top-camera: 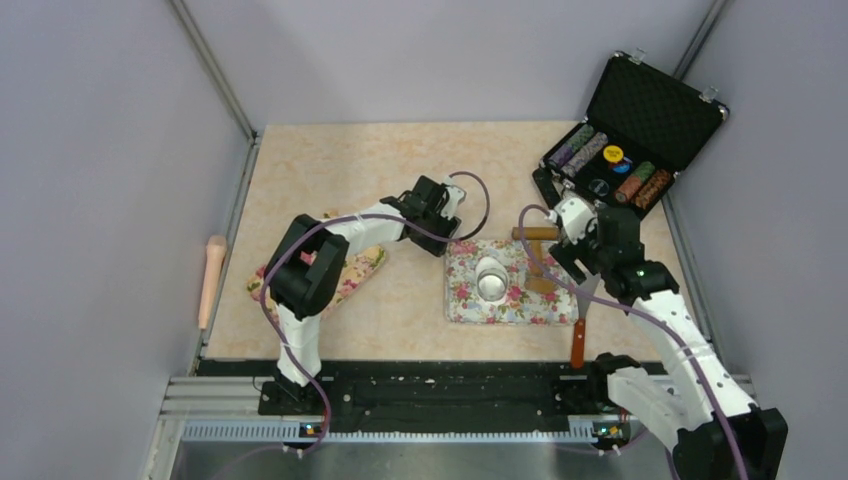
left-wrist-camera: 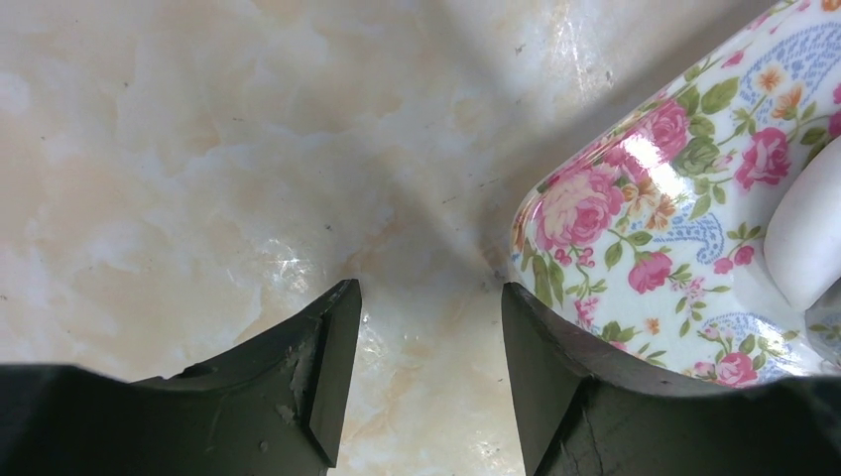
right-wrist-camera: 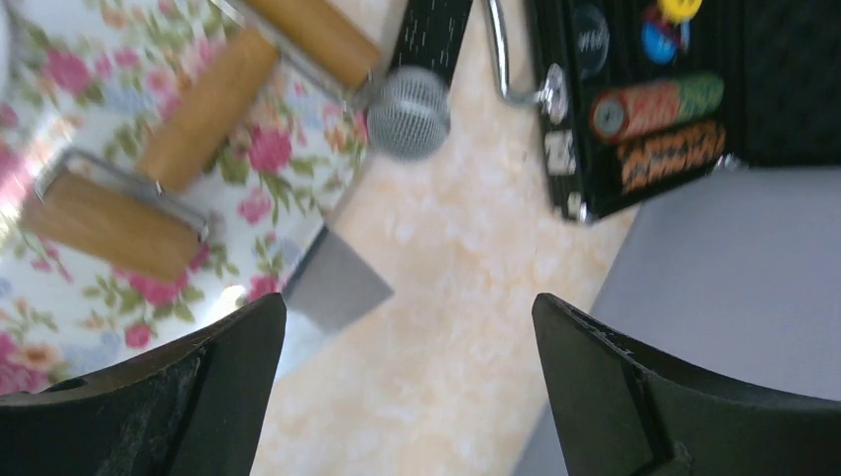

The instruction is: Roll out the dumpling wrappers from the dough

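Left claw [left-wrist-camera: 428, 302] stands partly spread, its 2 fingers holding nothing, low over the table [left-wrist-camera: 198, 149] just beside a corner of the tray [left-wrist-camera: 615, 228]. Right claw [right-wrist-camera: 409, 317] gapes wide and empty above the tray's edge, near the roller [right-wrist-camera: 203, 114] and scraper [right-wrist-camera: 337, 283]; that view is blurred. White dough [left-wrist-camera: 805, 233] lies on the tray, apart from both claws.

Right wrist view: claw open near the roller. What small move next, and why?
Probably bring the right claw over the wooden roller, at its handle, and close: the claw is open and empty, and the roller lies free on the floral board.
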Robot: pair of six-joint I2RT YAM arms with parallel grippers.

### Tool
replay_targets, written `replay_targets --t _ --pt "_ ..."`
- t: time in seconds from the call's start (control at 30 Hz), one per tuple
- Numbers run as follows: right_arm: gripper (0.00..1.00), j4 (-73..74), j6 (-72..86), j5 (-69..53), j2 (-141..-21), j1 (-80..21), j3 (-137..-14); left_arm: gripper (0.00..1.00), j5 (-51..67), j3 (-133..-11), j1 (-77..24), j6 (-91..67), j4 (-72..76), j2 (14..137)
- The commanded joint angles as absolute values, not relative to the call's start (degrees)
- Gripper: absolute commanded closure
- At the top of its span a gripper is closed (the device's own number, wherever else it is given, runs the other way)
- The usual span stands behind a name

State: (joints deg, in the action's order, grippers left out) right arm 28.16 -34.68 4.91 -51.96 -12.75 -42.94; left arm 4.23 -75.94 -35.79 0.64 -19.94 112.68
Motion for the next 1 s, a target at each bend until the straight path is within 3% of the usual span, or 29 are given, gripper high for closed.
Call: replay_targets --t 0.0,0.4,0.6,0.97 --pt "0.08 38.28 -39.8 7.28 -46.81 -9.21 -38.37 0.4 3.74 -78.37 -36.19 0.18 -19.73 114.17" --pt "0.11 40.46 -42.54 5.31 -50.78 -8.83 -28.37 0.39 1.6 -71.19 -35.95 -4.39 -11.94 103.42" --pt "0.11 41.48 -43.45 0.49 -50.83 -8.85 -28.56 0.39 6.59 -74.76 -36.2 -4.92 -14.82 106.67" --pt "0.11 44.59 -45.46 -2.25 -47.57 -8.87 -30.72 0.39 2.53 -79.98 -38.05 -5.56 -18.86 114.01"
